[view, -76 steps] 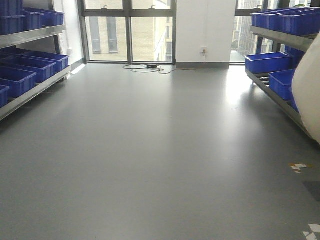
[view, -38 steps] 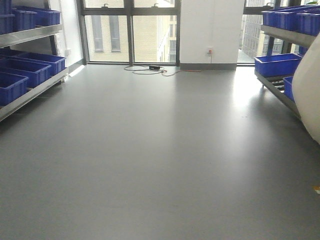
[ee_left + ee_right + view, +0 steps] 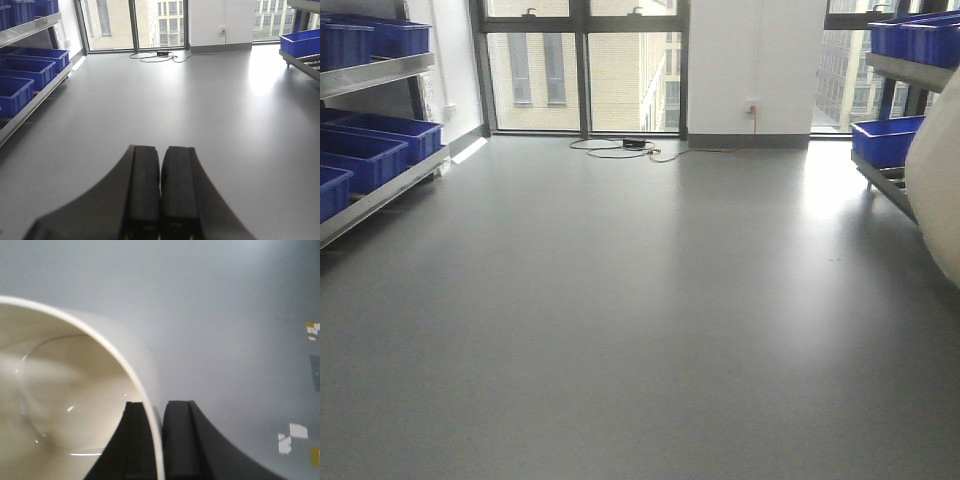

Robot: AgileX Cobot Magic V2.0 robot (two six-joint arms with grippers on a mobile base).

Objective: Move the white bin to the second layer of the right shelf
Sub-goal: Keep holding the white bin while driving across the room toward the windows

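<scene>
Bin: glossy cream-white plastic tub (image 3: 70, 385), held off the grey floor (image 3: 225, 315).
Right gripper (image 3: 157, 412): clamped on tub wall, one finger inside, one outside.
Left gripper (image 3: 160, 152): fingers pressed together, empty.

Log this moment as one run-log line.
right gripper: shut on white bin rim | left gripper: shut, empty | bin: held, tilted | right shelf: ahead at right, bin not placed

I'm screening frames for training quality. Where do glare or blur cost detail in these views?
Front view: window glare whitens the floor far right, and the white bin is a soft, cropped blob. Left wrist view: the left gripper is dark and soft-edged, floor overexposed. Right wrist view: the white bin is blurred, with small highlights inside.
</scene>
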